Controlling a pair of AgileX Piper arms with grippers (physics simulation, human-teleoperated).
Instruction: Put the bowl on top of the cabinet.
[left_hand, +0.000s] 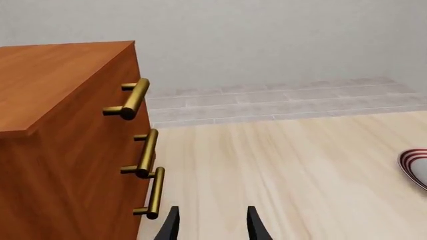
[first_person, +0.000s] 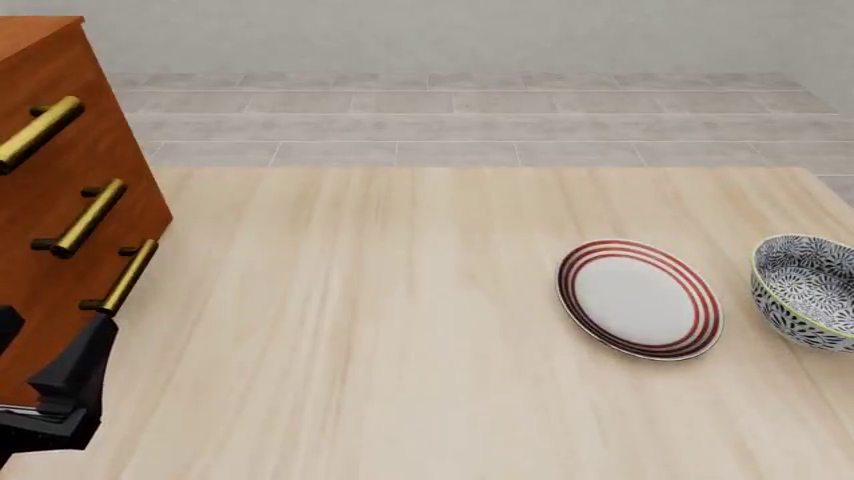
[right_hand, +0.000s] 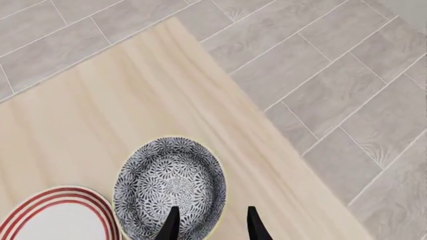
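Observation:
The bowl (first_person: 807, 290), blue-and-white floral with a pale rim, sits upright at the table's far right, beside the plate. In the right wrist view the bowl (right_hand: 170, 182) lies just below my right gripper (right_hand: 211, 225). That gripper is open, with one fingertip over the bowl's inside and the other outside its rim, and it holds nothing. The reddish-brown cabinet (first_person: 67, 150) with brass bar handles stands at the far left. My left gripper (left_hand: 212, 225) is open and empty, close by the cabinet (left_hand: 60, 125) near its lowest handle.
A flat white plate with red rings (first_person: 638, 298) lies just left of the bowl. The table's right edge (right_hand: 280, 165) runs close past the bowl, with grey floor tiles beyond. The left arm's dark body (first_person: 60, 390) sits at the lower left against the cabinet front.

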